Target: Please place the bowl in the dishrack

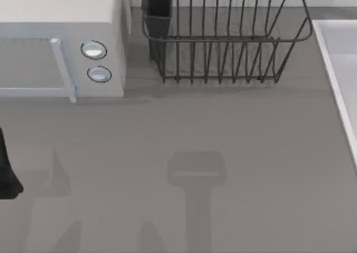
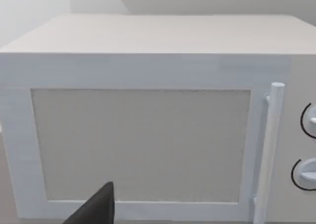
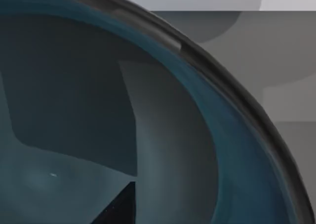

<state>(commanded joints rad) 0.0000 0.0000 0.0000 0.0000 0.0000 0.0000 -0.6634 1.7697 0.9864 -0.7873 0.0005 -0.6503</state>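
One bowl (image 3: 98,135) sits right against the right wrist camera, its teal inside and dark rim close up, so the right arm seems to be carrying it; I cannot tell how its fingers stand. Risk from here: a shallow rim hold could slip, or the bowl could clip the dishrack (image 1: 223,41) bars at the worktop's (image 1: 223,152) far side. Left arm (image 1: 8,175) waits at the left edge, facing the microwave (image 2: 148,110); one dark finger (image 2: 98,206) shows, spread unclear.
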